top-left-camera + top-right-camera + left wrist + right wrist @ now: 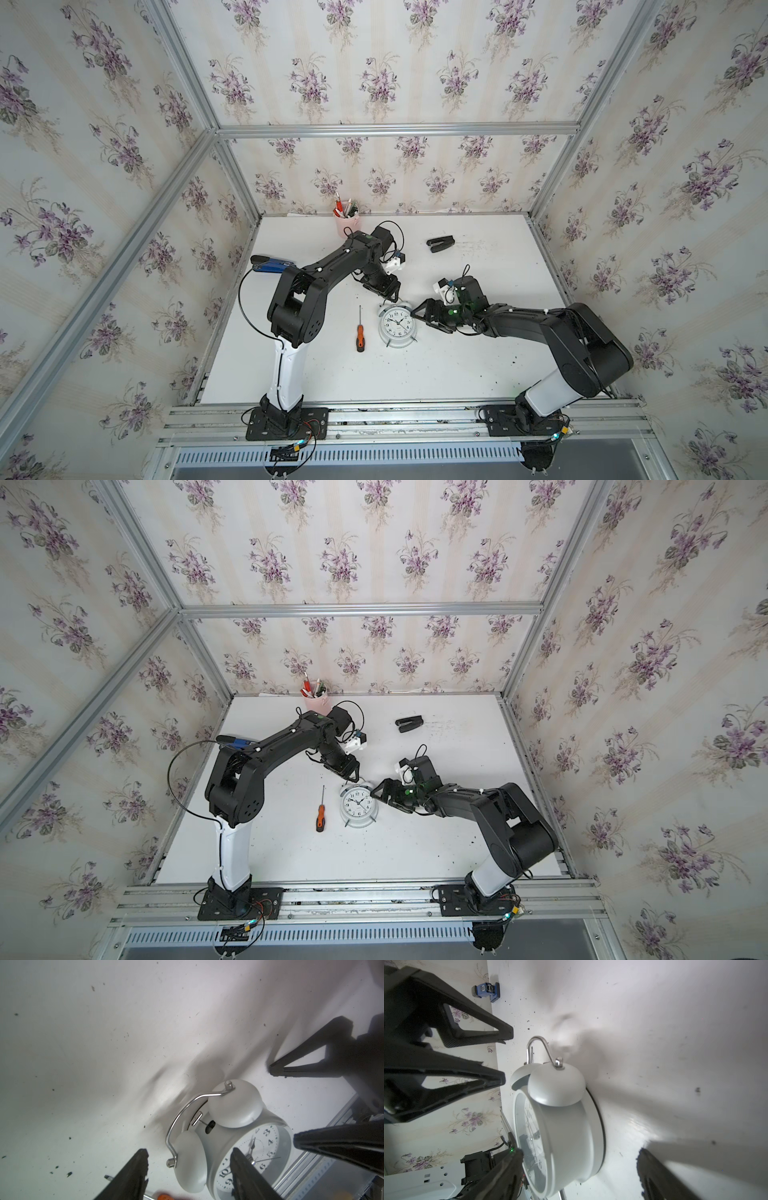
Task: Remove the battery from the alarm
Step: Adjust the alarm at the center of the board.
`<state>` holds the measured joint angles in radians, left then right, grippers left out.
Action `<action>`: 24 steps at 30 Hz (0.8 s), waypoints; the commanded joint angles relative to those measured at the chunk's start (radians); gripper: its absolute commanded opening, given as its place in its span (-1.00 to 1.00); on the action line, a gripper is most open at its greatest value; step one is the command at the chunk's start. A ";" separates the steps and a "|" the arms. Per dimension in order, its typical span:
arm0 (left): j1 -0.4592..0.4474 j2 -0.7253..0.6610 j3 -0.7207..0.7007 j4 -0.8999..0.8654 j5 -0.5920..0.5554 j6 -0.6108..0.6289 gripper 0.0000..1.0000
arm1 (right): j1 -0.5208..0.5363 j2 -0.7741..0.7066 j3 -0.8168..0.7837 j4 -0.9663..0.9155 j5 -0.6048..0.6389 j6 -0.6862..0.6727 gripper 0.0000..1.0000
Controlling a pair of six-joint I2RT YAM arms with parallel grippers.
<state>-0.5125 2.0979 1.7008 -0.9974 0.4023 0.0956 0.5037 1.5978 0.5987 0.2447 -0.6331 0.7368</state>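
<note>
Now: twin-bell alarm clock (pixel 397 328) lies dial-up mid-table, battery hidden, likely underneath.
Left gripper (pixel 189 1151) at its 12 o'clock, fingers half-spread by the bells; right gripper (pixel 580 1151) at 3 o'clock, fingers wide. I'd grip the rim squarely, then flip.

Your left tool (pixel 391 300) blocks the alarm's (pixel 397 328) far side, your right tool (pixel 416 318) its right-edge side, and the screwdriver (pixel 360 332) its left-edge side. Only the side toward the worktop's (pixel 415 374) front edge is free. The cup (pixel 345 226), black item (pixel 440 244) and blue item (pixel 272 264) stand well apart, near the far and left edges.
</note>
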 commanded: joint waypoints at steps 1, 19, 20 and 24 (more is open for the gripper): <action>0.001 0.022 -0.004 -0.016 -0.028 0.020 0.26 | 0.000 0.012 0.003 -0.003 -0.002 -0.011 0.74; 0.000 0.102 0.057 -0.034 0.019 0.052 -0.50 | 0.000 0.036 0.002 0.015 -0.019 -0.011 0.50; -0.001 0.102 0.056 -0.036 0.031 0.057 -0.52 | 0.000 0.036 0.002 0.013 -0.020 -0.012 0.50; 0.002 0.111 0.064 -0.059 0.012 0.067 -0.64 | -0.001 0.039 0.014 0.004 -0.022 -0.017 0.46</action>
<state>-0.5117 2.2032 1.7561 -1.0161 0.4030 0.1356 0.5037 1.6325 0.6018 0.2684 -0.6559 0.7334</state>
